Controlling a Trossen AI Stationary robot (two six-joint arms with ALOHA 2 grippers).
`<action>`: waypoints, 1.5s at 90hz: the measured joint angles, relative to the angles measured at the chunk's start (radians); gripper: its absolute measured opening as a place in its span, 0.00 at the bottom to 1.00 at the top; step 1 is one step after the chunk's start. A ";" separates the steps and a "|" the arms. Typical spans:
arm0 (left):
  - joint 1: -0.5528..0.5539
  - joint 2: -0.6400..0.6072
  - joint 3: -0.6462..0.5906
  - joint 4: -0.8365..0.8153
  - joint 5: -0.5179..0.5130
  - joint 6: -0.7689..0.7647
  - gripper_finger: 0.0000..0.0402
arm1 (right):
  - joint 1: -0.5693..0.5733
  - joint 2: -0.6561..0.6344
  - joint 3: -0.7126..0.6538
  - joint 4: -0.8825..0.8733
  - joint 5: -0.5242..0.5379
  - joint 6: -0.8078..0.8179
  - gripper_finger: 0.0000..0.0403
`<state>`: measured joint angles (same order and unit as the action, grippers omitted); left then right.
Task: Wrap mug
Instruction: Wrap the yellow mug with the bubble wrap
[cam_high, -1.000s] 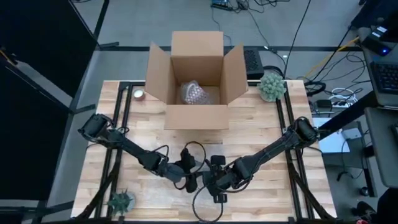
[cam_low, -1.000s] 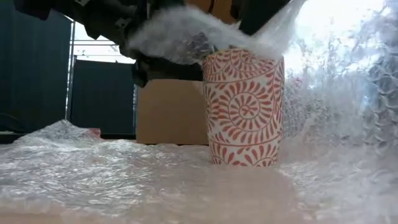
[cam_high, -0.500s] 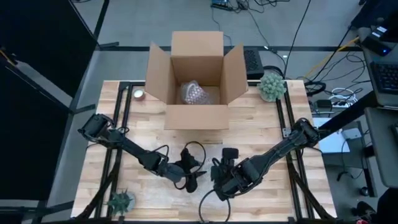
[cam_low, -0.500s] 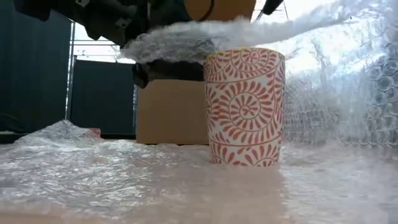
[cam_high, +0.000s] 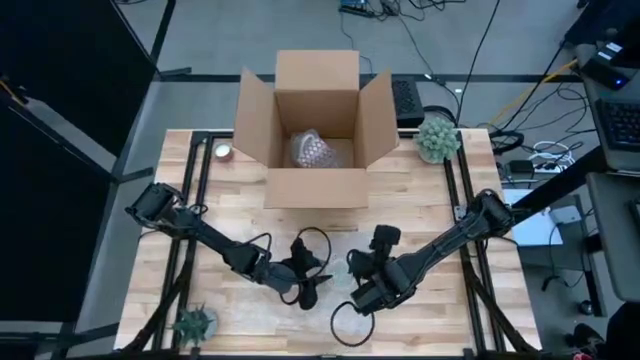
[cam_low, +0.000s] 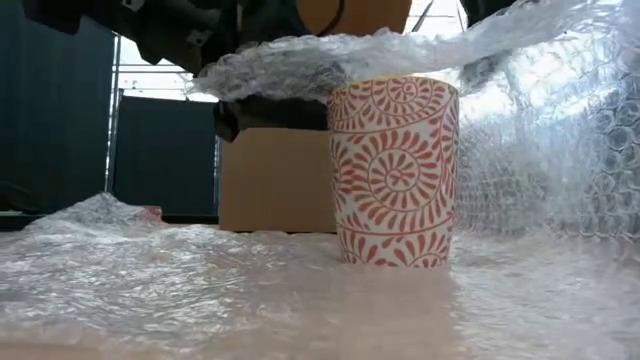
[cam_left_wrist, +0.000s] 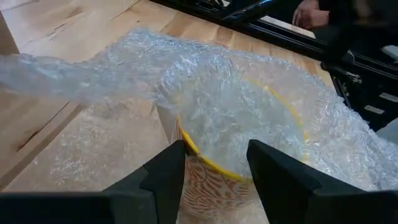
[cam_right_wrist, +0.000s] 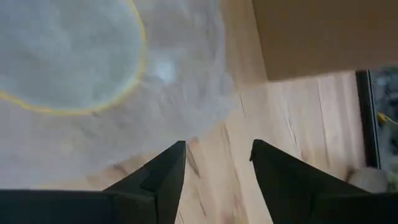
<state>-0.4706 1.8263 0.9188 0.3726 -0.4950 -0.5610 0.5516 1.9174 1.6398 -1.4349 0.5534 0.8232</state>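
Observation:
An orange-patterned mug (cam_low: 393, 170) stands upright on a sheet of bubble wrap (cam_low: 300, 290) near the table's front edge. A flap of the wrap (cam_low: 330, 60) lies across the mug's yellow rim (cam_left_wrist: 280, 106). My left gripper (cam_high: 312, 288) (cam_left_wrist: 214, 152) is at the mug's left side, fingers apart, just over the rim. My right gripper (cam_high: 362, 298) (cam_right_wrist: 217, 149) hangs open to the right of the mug (cam_right_wrist: 62, 50), pointing down, with bare wood between its fingers. My left gripper's fingertips (cam_left_wrist: 177, 155) are at the wrap-covered rim (cam_left_wrist: 208, 163) on the mug's left side. The rim runs across the gap between them. The fingers hide the place, so I cannot tell whether they touch the wrap or the mug.
An open cardboard box (cam_high: 315, 130) with a wrapped item (cam_high: 312, 150) inside stands at the table's far middle. Small plants sit at the far right (cam_high: 437, 137) and the near left (cam_high: 195, 323). A person's hand (cam_left_wrist: 308, 12) shows beyond the table.
My right gripper has gone toward the table's right edge, away from the mug's top. The wrap flap, which sagged down over the mug from the right, now lies flatter, stretched across the rim. The mug has stayed upright in place.

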 joint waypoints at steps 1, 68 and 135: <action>0.000 0.000 0.000 0.000 0.000 0.000 0.41 | 0.000 -0.005 -0.009 -0.002 0.001 0.004 0.42; 0.000 0.000 0.000 0.011 0.000 0.001 0.41 | -0.035 -0.490 -0.848 1.193 0.019 -0.062 0.42; 0.005 0.000 0.000 0.015 -0.001 0.018 0.41 | -0.103 -0.146 -0.332 0.804 -0.151 -0.143 0.42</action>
<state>-0.4660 1.8267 0.9188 0.3878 -0.4961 -0.5434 0.4482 1.7713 1.3077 -0.6310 0.4023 0.6800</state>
